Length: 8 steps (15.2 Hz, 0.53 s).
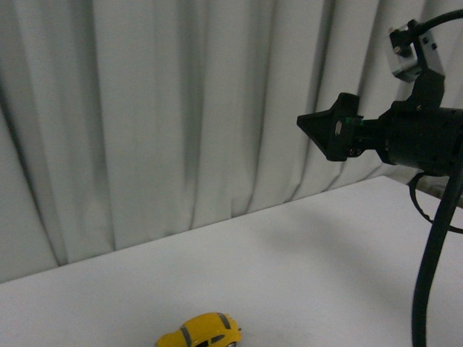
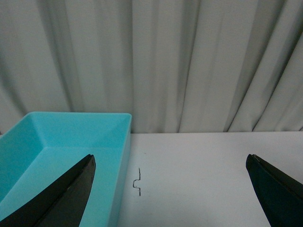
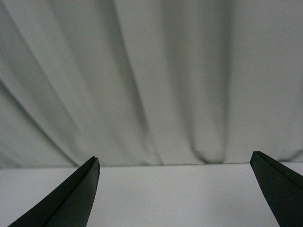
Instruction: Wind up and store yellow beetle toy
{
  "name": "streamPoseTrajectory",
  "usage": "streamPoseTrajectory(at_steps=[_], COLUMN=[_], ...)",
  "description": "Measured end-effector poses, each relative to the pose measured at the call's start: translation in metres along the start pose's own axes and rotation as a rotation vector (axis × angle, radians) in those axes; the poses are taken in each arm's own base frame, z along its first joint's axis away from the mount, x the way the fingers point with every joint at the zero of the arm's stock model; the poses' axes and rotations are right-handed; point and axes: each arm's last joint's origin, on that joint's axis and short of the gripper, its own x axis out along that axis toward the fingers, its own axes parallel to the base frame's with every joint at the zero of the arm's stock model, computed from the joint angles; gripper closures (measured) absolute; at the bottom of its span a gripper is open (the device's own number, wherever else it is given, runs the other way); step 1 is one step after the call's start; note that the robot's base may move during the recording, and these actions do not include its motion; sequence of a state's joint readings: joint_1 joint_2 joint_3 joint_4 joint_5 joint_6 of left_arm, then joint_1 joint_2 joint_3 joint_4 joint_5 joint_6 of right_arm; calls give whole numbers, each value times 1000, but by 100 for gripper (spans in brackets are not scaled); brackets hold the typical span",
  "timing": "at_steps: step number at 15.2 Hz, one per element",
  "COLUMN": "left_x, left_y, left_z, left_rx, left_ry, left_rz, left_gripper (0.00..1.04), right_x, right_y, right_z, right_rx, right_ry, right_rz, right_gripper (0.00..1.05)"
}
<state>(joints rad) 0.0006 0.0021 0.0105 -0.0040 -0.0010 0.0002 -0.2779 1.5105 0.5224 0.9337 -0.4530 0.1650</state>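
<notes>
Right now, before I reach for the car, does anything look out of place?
One oddity: a small dark bent squiggle on the table beside the teal bin; whether it is wire or a mark, I cannot tell. The yellow beetle toy sits upright on its wheels.

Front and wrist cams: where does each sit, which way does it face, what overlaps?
Front view: body-mounted between the arms, facing forward over the white table to the grey curtain; yellow beetle toy at bottom edge, right gripper raised at right.
Left wrist view: on left wrist, past the open left gripper to a turquoise bin, table, curtain.
Right wrist view: on right wrist, open jaws framing curtain above a table strip.
Shared: table and curtain in all three; toy and bin in one each.
</notes>
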Motion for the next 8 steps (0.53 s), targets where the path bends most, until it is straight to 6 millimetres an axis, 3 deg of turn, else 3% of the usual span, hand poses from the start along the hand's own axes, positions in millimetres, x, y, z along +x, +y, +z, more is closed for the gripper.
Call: streamPoseTrajectory(at_steps=[3, 6, 8], left_x=[0, 0, 0], left_y=[0, 0, 0], left_z=[0, 0, 0], left_rx=[0, 0, 0], left_ry=[0, 0, 0], left_rz=[0, 0, 0], left_gripper=[7, 7, 7], right_x=[77, 104, 109], right_y=[13, 28, 28], right_z=[-18, -55, -63], right_rx=[-121, -264, -341], right_ry=[156, 376, 450], right_rz=[376, 700, 762], right_gripper=[7, 7, 7])
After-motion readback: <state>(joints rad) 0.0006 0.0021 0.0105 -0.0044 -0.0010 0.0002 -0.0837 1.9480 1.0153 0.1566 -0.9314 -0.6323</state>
